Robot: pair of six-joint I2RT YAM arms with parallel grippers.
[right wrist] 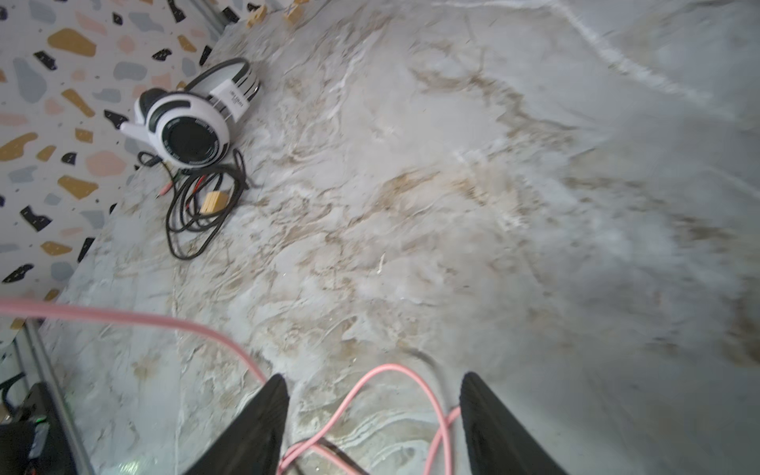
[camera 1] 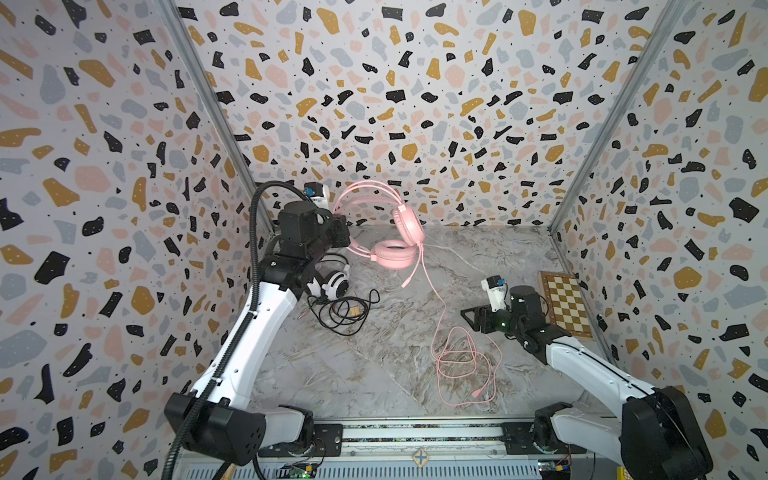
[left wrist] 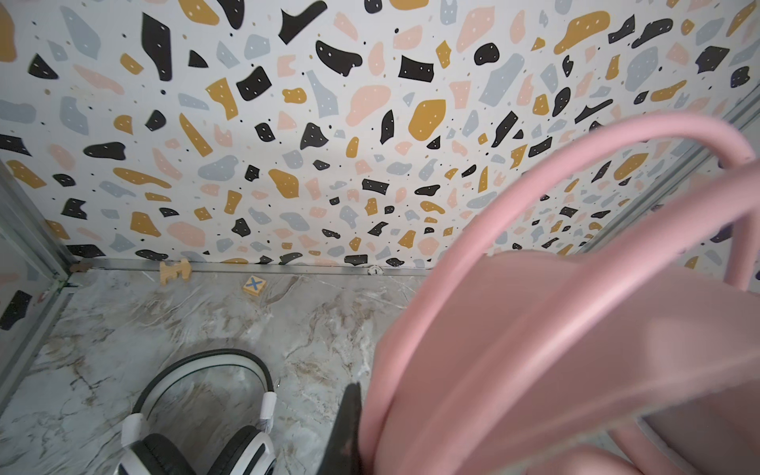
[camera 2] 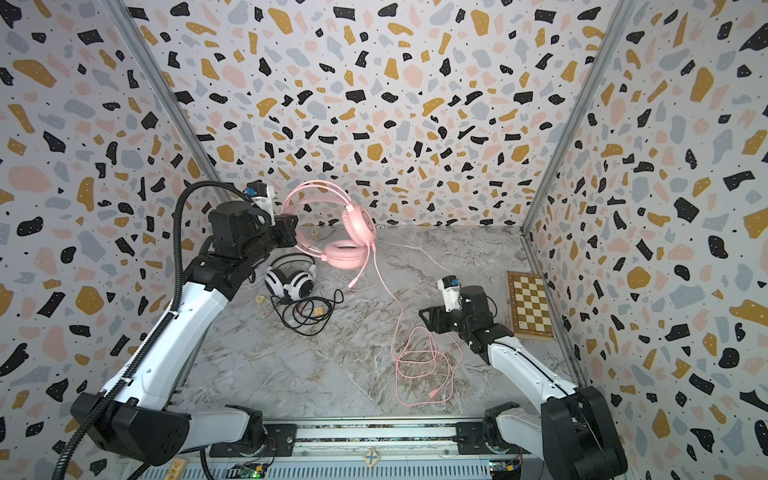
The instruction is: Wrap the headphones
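So the left gripper (camera 1: 340, 226) is clamping tight on the headband of the pink headset (camera 1: 395, 253) and holding it up near the back wall. The band is arching upward and the cups are hanging to the right of the claw. The lower cup is hanging clear of the marble table (camera 1: 365, 374). The pink cable (camera 1: 461, 361) is trailing down from the cups toward the front and lying in a loose, messy coil at front right. The right gripper (right wrist: 373, 376) is hovering just over that coil with its fingers spread wide, gripping nothing, and in the right wrist view a couple of loops are lying between them. The white headset (camera 1: 332, 284) is sitting on the table under the left arm, its black cable (camera 1: 340, 320) lying looped just in front of it around a little wooden block (camera 1: 354, 311). A chessboard (camera 1: 565, 305) is lying by the right wall
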